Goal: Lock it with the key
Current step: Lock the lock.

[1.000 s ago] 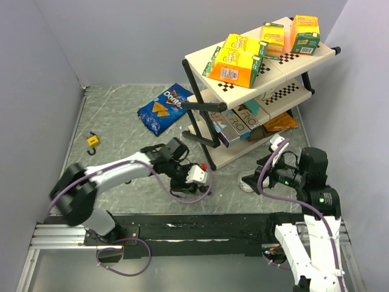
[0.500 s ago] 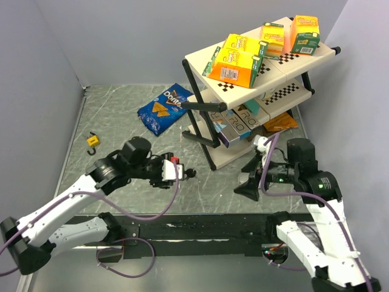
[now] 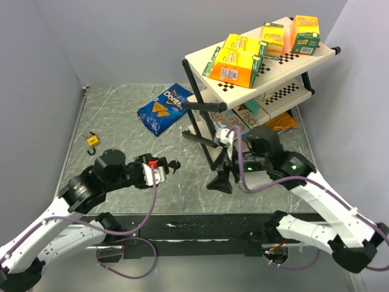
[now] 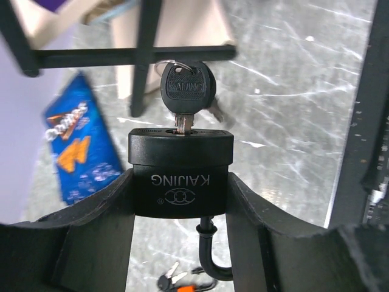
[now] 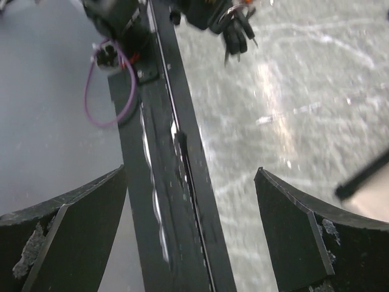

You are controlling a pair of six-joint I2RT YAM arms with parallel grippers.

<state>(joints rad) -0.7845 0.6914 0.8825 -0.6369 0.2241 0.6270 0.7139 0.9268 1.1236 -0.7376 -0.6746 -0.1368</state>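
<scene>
The left gripper [image 4: 180, 185] is clamping the padlock [image 4: 180, 149], key [image 4: 187, 88] inserted. The right gripper [image 5: 189, 207], spread apart and empty, is risking pushing the key crooked if closing off-centre.

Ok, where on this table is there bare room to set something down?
Bare table lies along the left wall behind the yellow lock, and between the Doritos bag and the left gripper holding the padlock. It is crowded at the legs of the rack, where the open right gripper hangs.
</scene>
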